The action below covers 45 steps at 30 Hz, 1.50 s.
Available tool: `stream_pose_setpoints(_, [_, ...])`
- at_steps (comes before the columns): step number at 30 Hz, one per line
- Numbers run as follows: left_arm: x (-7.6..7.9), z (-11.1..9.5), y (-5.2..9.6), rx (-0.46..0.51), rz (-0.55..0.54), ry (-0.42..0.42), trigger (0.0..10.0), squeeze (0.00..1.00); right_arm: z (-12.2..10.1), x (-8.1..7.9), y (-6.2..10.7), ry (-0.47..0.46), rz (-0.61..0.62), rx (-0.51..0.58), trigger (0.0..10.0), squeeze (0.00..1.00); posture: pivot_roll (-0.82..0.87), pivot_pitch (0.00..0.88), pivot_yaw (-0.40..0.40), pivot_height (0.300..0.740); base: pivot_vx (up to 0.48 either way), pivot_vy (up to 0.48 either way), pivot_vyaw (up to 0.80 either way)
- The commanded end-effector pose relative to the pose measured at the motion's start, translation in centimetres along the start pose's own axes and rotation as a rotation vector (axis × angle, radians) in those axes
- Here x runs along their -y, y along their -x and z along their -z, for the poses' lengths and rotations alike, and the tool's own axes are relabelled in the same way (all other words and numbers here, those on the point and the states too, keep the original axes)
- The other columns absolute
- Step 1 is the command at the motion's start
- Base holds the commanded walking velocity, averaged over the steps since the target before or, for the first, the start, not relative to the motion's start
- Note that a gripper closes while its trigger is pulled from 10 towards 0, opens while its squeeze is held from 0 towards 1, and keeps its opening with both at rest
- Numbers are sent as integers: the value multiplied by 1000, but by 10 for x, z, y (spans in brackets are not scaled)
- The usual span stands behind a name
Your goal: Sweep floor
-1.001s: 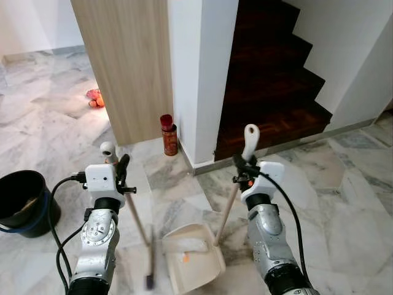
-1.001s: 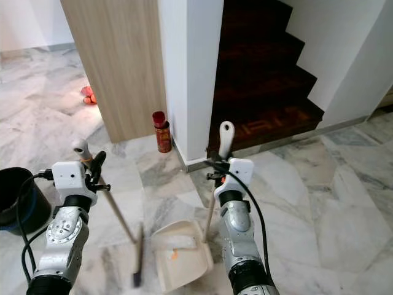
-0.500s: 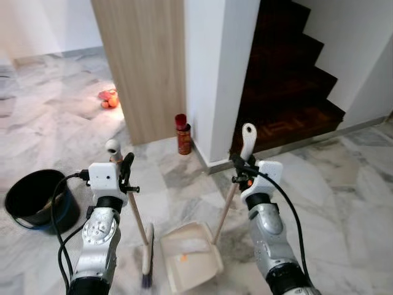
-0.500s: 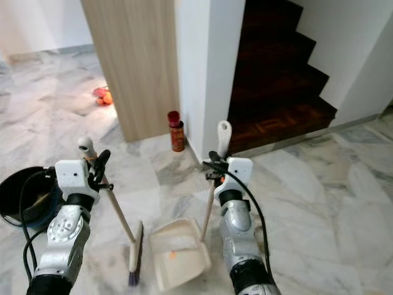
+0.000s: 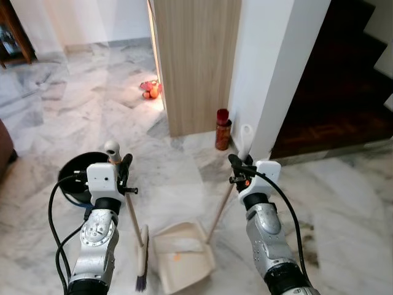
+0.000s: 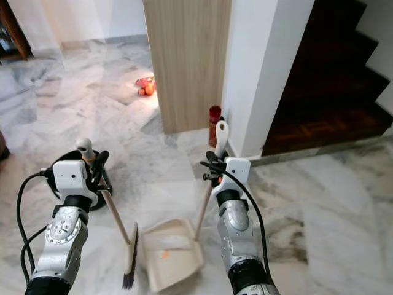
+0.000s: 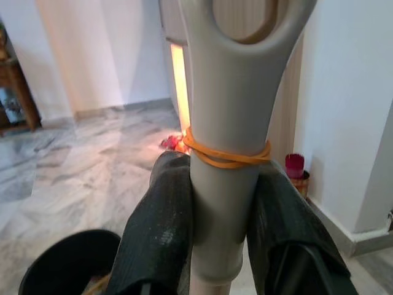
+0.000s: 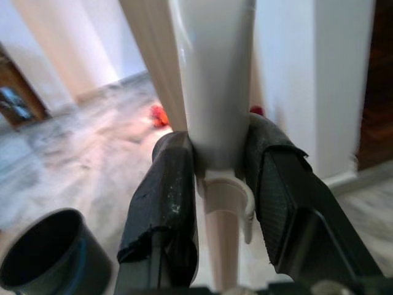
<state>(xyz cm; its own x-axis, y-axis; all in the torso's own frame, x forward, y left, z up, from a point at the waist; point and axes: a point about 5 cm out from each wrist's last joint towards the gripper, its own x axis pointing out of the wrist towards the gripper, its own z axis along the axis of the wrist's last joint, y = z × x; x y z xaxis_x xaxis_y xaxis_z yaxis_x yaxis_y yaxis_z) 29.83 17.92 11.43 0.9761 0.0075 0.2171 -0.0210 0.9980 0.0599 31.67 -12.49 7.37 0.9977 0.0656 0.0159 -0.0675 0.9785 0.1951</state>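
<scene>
Standing on open marble floor [image 5: 344, 203] before the pillar [image 5: 270, 74], left hand [image 5: 120, 172] grips broom [image 5: 138, 246], right hand [image 5: 238, 167] grips dustpan [image 5: 181, 258].

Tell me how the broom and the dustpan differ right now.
The broom sits in the left gripper, the dustpan in the right gripper. The broom ends in a narrow dark-tipped brush, the dustpan in a wide cream tray holding an orange scrap. Their handles lean opposite ways, heads close together. Both are gripped near the handle top.
</scene>
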Motion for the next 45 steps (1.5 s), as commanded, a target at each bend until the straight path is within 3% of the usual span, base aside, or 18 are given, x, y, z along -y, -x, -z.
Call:
stream_pose_setpoints(1, [-2, -9, -4, 42, -6, 12, 10000, 0, -17, -9, -9, -8, -27, 69, 10000, 0, 63, 0, 22, 740, 0, 311, 0])
stream_pose_setpoints(45, [-4, -10, -5, 45, -23, -1, 10000, 0, -16, -13, -9, 0, -60, 57, 10000, 0, 69, 0, 18, 740, 0, 308, 134])
